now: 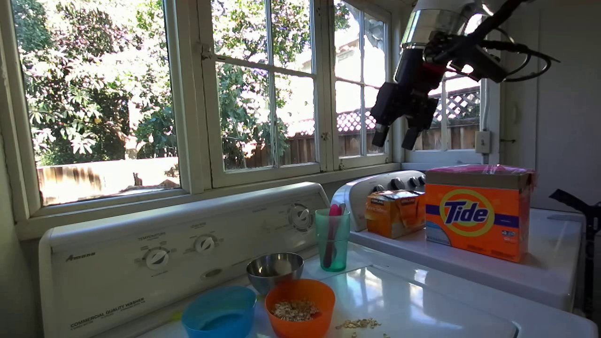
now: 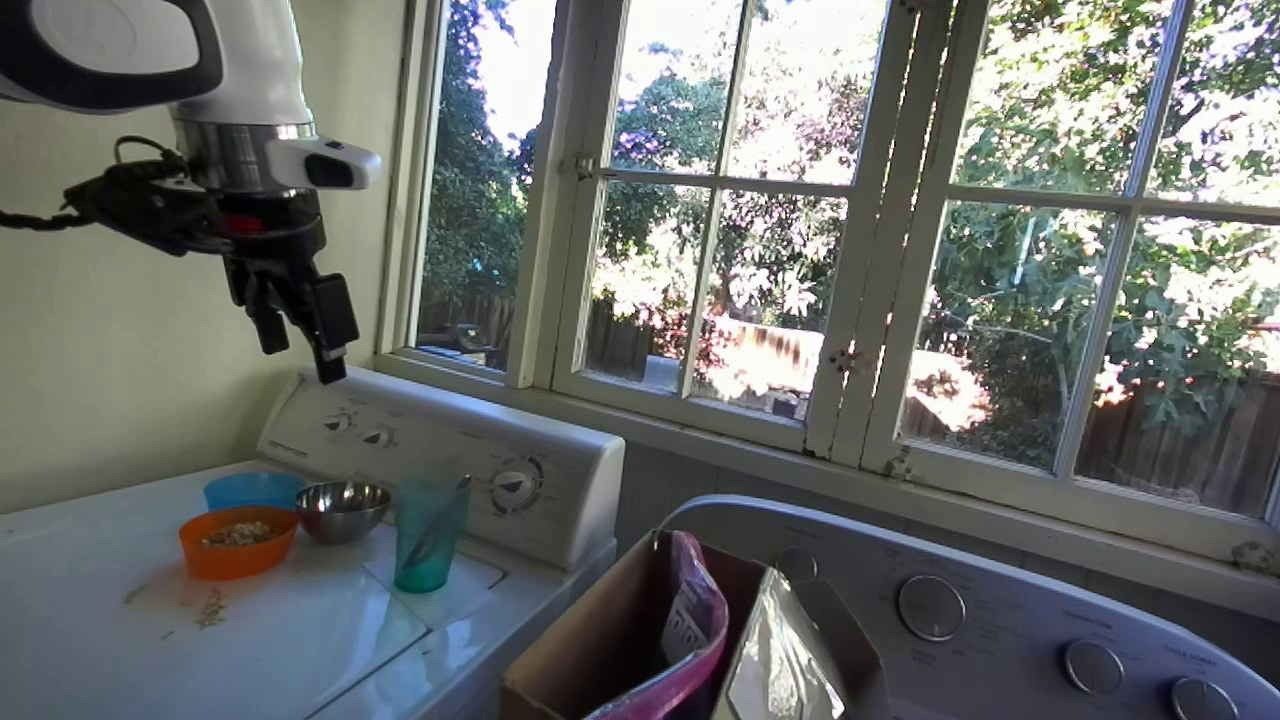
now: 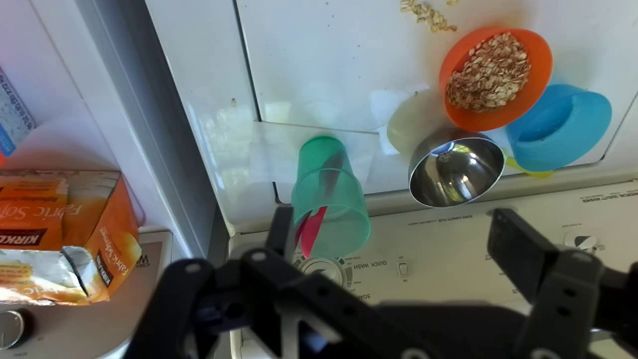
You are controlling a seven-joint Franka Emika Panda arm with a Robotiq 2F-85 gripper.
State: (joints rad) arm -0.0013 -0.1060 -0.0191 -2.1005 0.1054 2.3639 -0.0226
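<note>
A robot end effector [image 1: 395, 140] hangs in the air, fingers spread wide and gripping nothing, well apart from everything on the white Amana washer [image 1: 413, 300] below. Likely nearest is a green translucent tumbler [image 3: 339, 192], standing upright near the control panel [image 3: 433, 244] with a pink utensil [image 3: 313, 233] leaning inside. Close by are grouped a steel bowl [image 3: 456, 172], an orange bowl [image 3: 539, 65] and a blue bowl [image 3: 578, 134]. Rolled oats [image 3: 491, 75] already lie in the orange bowl; loose flakes [image 3: 431, 17] remain scattered beside it. No object is in hand yet, and the tumbler and utensil stand untouched. A Tide box [image 1: 474, 225] and a Kirkland fabric softener box [image 1: 394, 216] occupy the neighbouring machine [image 1: 554, 239].
</note>
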